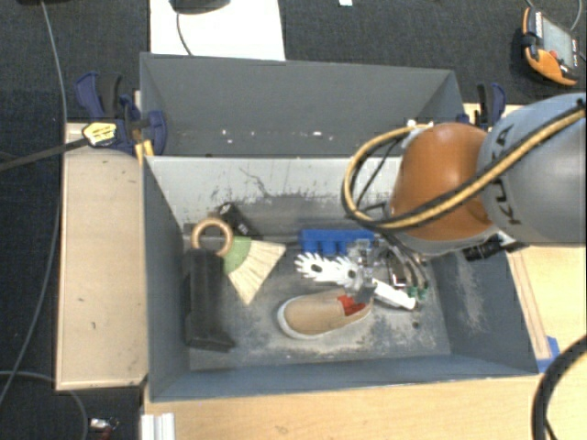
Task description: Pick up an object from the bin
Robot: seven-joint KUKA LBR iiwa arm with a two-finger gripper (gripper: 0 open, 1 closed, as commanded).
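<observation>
The grey metal bin (303, 108) holds several loose things that can be counted, one of each kind. The gripper (371, 282) is down near the floor in the right half of the bin, below the arm's rounded orange cover (440, 181); whether the claw is released or clenched cannot be told here. It sits over the right end of a tan fabric shoe with a white sole (316, 317), which lies on its side along the front of the bin with a red patch at the end nearest the gripper. Just beside the gripper's left lies a white plastic piece with spiky teeth (319, 266), and behind that, touching or nearly so, a blue plastic block with ridges (335, 242). Well apart on the left side lie a long black rectangular block (206, 302) and a small fan-shaped brush with a tan ring handle, a green top and cream bristles (252, 269) between the block and the shoe
</observation>
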